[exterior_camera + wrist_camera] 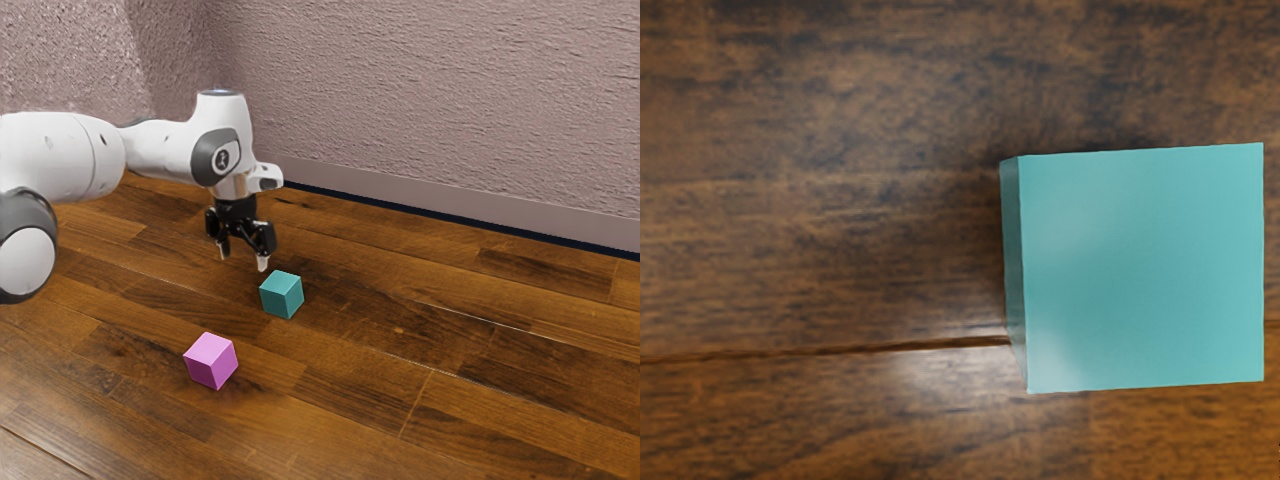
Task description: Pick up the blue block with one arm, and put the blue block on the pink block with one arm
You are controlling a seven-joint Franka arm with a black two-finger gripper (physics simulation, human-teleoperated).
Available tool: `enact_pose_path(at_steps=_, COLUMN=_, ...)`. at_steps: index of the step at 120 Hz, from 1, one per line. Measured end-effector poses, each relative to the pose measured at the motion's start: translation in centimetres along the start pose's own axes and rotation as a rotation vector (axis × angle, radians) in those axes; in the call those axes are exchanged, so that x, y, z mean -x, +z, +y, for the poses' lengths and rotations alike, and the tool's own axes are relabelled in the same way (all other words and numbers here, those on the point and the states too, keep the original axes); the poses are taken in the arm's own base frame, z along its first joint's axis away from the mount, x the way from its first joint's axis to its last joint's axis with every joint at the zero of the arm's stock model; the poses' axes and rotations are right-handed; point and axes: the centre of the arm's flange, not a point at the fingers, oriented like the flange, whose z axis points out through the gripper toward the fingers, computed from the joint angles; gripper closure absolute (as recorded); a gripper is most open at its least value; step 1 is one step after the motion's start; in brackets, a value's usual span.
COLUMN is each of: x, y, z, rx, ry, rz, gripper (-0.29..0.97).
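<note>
The teal-blue cube (281,294) sits on the wooden floor (480,340). The pink cube (211,360) lies apart, before it, toward the exterior view's left.

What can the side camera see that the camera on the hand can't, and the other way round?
The exterior view has the pink block, the open gripper hanging in the air, and the wall. The wrist view has a close look straight down at the blue block and its top. Both have the blue block and the wooden floor.
</note>
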Motion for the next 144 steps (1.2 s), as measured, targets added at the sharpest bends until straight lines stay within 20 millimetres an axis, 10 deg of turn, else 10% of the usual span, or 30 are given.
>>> enact_pose_path(at_steps=106, x=-4.1, y=8.0, z=3.7, rx=0.048, ry=-0.109, rz=-0.02, gripper=0.0)
enact_pose_path(at_steps=144, x=-4.6, y=8.7, z=4.0, rx=0.05, ry=-0.13, rz=-0.013, gripper=0.27)
